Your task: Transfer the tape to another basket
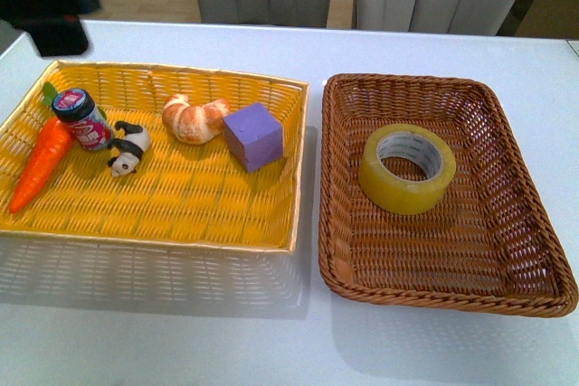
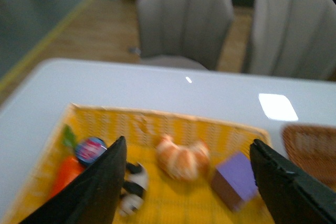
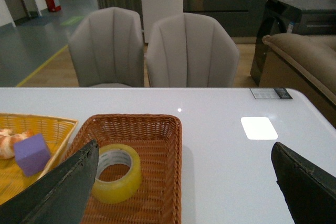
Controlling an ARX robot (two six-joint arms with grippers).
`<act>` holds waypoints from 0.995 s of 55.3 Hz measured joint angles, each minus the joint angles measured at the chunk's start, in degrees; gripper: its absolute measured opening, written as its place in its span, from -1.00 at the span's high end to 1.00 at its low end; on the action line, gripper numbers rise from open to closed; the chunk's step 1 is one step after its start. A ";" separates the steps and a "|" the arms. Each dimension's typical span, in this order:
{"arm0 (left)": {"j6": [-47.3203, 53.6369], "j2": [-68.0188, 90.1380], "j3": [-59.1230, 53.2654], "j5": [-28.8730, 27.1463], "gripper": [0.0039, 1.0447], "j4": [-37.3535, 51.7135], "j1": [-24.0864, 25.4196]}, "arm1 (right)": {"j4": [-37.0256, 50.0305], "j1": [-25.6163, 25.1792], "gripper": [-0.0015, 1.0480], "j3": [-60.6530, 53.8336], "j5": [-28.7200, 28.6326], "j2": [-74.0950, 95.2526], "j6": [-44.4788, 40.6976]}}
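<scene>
I'm seeing yellowish tape (image 1: 398, 189), white core; dark brown basket (image 1: 434, 300), woven; bright yellow basket (image 1: 154, 240) at left; purple cube (image 1: 253, 136); orange carrot (image 1: 41, 164).

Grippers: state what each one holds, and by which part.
Nothing is held. The left gripper and the right gripper both have their jaws spread wide with nothing between them; the tape lies free in the brown basket.

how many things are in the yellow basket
5 in the yellow basket: carrot at its left edge, small jar beside it, panda, croissant mid-back, purple block at right. None seem hidden.
</scene>
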 joint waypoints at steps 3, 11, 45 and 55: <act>1.68 -1.77 -0.98 1.57 0.01 1.90 1.05 | 0.00 0.00 -0.83 0.00 -0.07 -0.09 0.00; 3.52 -11.32 -9.75 4.76 0.49 1.07 5.51 | -0.04 0.00 -0.83 0.00 -0.20 -0.07 0.00; 4.42 -41.38 -21.92 17.00 0.98 -16.94 16.11 | -0.04 0.00 -0.83 0.00 -0.13 -0.07 0.00; 4.42 -49.72 -23.08 17.57 0.98 -23.85 17.84 | -0.04 0.00 -0.83 0.00 -0.13 -0.07 0.00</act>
